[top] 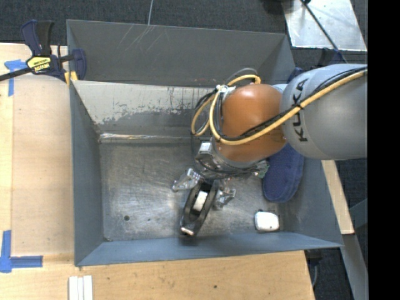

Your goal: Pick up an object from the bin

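Observation:
My gripper is low in the middle of the bin, under the arm's orange cover. Its two metal fingers stand spread apart, one on each side of the upper end of a black tape dispenser with a white roll in it. The dispenser lies on the bin floor, slanting down towards the front wall. The fingers are open and do not press on it. A small white rounded block lies to the right near the front wall. Against the right wall, partly under the arm, rests a dark blue soft pad.
The arm reaches in from the right and hides the back right part of the bin floor. Bare floor stretches left of the gripper to the left wall. The front wall is close below the dispenser's lower end.

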{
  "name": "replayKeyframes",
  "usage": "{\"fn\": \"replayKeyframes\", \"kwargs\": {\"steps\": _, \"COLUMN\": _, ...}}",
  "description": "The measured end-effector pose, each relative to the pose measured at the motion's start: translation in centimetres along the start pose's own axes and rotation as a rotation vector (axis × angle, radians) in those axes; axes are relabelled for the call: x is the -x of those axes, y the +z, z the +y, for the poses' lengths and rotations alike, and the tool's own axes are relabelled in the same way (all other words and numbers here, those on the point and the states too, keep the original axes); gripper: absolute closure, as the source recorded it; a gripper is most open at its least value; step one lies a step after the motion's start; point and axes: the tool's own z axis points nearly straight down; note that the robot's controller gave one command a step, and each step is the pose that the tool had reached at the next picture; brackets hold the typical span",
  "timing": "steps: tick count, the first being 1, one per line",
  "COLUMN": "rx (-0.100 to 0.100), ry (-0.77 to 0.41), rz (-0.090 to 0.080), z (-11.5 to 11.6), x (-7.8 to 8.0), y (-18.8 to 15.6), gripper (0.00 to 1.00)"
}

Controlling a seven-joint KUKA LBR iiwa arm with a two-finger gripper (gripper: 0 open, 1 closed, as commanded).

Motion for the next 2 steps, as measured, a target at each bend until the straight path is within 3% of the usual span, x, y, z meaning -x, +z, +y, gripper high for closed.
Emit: {"fn": "replayKeyframes", "kwargs": {"steps": 2, "rx": -0.005, "ry": 0.007, "rz": -0.006, "z": 0.0, "x": 0.0, "y": -10.1, "gripper": 1.0}}
